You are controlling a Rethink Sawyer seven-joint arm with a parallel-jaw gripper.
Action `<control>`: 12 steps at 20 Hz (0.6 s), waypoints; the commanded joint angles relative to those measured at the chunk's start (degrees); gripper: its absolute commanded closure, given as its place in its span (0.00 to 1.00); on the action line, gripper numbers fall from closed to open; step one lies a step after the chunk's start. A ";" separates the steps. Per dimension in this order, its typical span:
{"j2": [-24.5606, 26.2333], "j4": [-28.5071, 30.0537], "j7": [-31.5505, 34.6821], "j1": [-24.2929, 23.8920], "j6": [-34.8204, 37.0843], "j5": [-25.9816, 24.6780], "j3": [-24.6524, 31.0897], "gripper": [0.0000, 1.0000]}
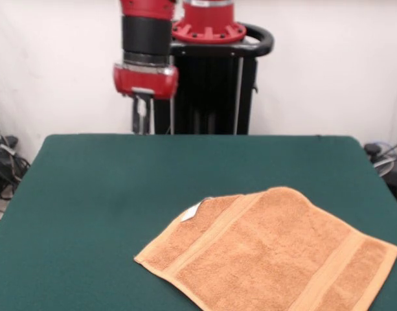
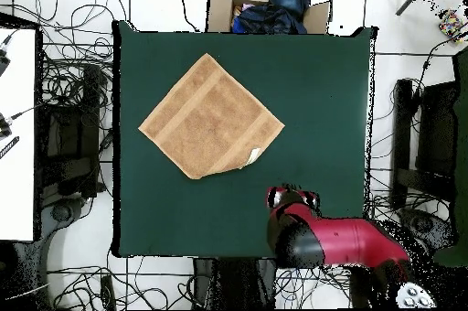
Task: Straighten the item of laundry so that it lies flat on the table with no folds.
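The towel (image 2: 211,116) lies diamond-wise on the table (image 2: 329,79), nearly flat, one corner by the white tag (image 2: 255,155) turned over. We hang the gripper (image 1: 142,116) raised, well apart, nearest that corner; its grip we cannot tell.

Towel: an orange-tan terry hand towel (image 1: 269,256) lies spread on the bench, turned cornerwise, with band stripes near two edges.
Tag: a small white tag (image 1: 191,212) sits at its far-left corner.
Bench: dark green top (image 1: 120,188).
Hand: (image 1: 142,116) hangs above the far edge, well apart from the towel.
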 commanded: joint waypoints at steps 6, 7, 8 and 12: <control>10.98 -10.96 13.69 11.62 -6.81 12.59 -5.50 1.00; 11.87 -11.43 13.60 12.03 -7.74 13.42 -5.71 1.00; 12.64 -11.85 13.60 12.88 -8.90 14.16 -6.34 1.00; 17.12 -15.85 11.98 14.72 -11.75 16.68 -7.02 1.00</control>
